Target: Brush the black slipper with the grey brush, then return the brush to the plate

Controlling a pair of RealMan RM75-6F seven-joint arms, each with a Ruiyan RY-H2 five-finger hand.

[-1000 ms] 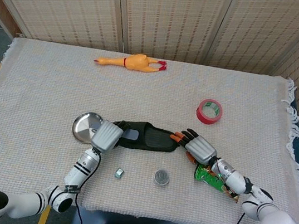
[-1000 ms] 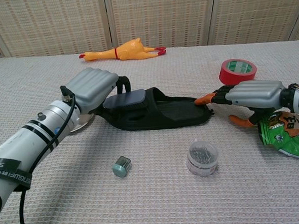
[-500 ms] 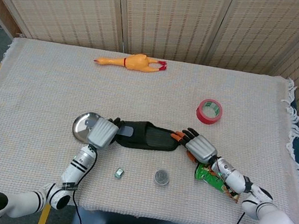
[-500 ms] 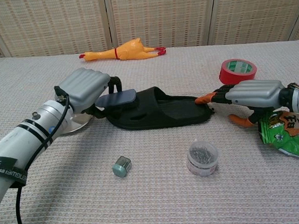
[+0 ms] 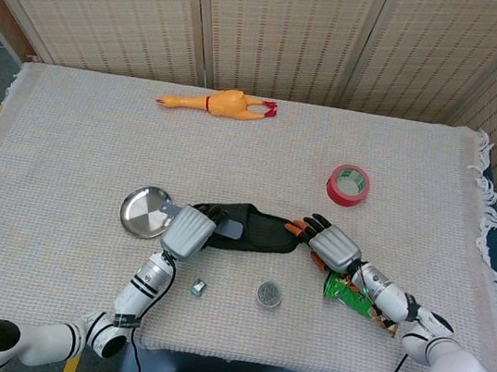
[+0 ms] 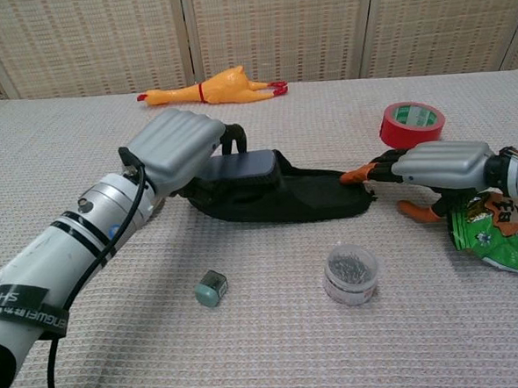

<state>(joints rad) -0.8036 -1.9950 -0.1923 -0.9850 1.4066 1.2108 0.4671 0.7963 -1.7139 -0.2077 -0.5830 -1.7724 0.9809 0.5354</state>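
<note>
The black slipper (image 5: pixel 261 228) lies lengthwise at mid-table, also seen in the chest view (image 6: pixel 308 200). My left hand (image 5: pixel 189 231) grips the grey brush (image 5: pixel 229 229) and holds it on the slipper's left part, over the strap. In the chest view the brush (image 6: pixel 240 166) juts out from under that hand (image 6: pixel 181 146). My right hand (image 5: pixel 334 246) lies flat at the slipper's right end, its orange fingertips (image 6: pixel 360 174) touching the edge and the thumb kept apart. The round metal plate (image 5: pixel 143 210) sits bare, just left of the left hand.
A yellow rubber chicken (image 5: pixel 219 103) lies at the back. A red tape roll (image 5: pixel 349 184) stands right of centre. Near the front edge are a small jar of pins (image 5: pixel 269 294), a little grey-green block (image 5: pixel 199 286) and a green snack bag (image 5: pixel 353 297) under my right forearm.
My left hand has swept the brush rightward from the slipper's left tip onto its strap. The slipper has shifted slightly. The right hand stays put.
</note>
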